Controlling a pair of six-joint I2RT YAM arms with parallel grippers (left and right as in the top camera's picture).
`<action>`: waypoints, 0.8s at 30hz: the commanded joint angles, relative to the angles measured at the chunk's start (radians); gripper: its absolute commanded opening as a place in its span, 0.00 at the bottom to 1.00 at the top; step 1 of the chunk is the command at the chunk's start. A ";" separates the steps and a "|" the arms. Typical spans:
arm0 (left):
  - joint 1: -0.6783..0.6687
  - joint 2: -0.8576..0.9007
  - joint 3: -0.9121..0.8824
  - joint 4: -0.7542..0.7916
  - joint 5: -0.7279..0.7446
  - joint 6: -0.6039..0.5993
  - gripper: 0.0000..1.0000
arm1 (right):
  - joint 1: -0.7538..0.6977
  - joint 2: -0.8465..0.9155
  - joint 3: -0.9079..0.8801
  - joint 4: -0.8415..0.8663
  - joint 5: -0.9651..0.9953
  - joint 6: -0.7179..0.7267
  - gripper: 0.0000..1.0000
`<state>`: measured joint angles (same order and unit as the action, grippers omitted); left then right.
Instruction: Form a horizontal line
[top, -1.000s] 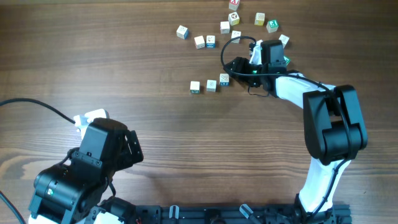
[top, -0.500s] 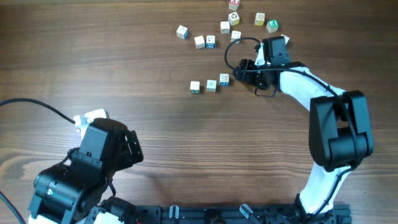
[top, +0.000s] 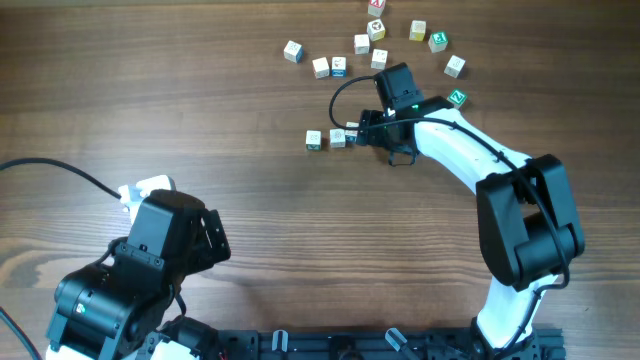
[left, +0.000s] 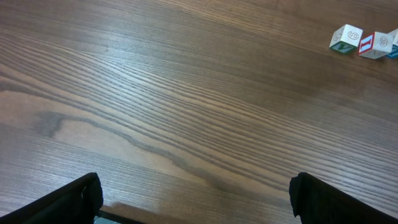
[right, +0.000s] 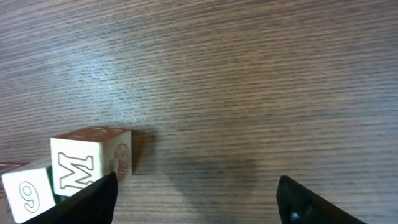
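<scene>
Three small white letter cubes lie in a short row at mid-table: the left cube (top: 314, 140), the middle cube (top: 339, 137), and a third cube (top: 352, 129) partly hidden under my right gripper (top: 366, 131). In the right wrist view, my right gripper (right: 196, 208) is open and empty. Just beyond its left finger are a cube marked M (right: 87, 158) and a cube marked 9 (right: 25, 193). My left gripper (left: 193, 199) is open and empty over bare wood. The row shows at the top right of its view (left: 375, 45).
Several loose cubes are scattered at the back, among them one at the left (top: 292, 51), a yellow-faced one (top: 417, 31) and a green-faced one (top: 457, 97). The left arm (top: 165, 245) sits at the front left with a black cable (top: 60, 172).
My right gripper turned and shifted a little toward the front at the right end of the row, uncovering two cubes at the right. The third cube now sits closer to the middle one. The left arm has not moved.
</scene>
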<state>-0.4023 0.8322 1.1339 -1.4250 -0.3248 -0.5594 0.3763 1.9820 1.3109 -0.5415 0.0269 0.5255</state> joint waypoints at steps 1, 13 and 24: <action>0.008 -0.002 -0.005 0.002 -0.017 -0.011 1.00 | -0.003 -0.056 0.029 -0.057 0.064 0.071 0.99; 0.008 -0.002 -0.005 0.002 -0.017 -0.010 1.00 | 0.014 -0.341 0.029 -0.198 0.021 0.084 0.99; 0.008 -0.002 -0.005 0.002 -0.017 -0.010 1.00 | 0.068 -0.307 0.026 -0.121 -0.029 -0.158 1.00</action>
<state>-0.4023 0.8322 1.1339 -1.4246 -0.3248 -0.5594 0.4076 1.6455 1.3266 -0.7002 -0.0113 0.4557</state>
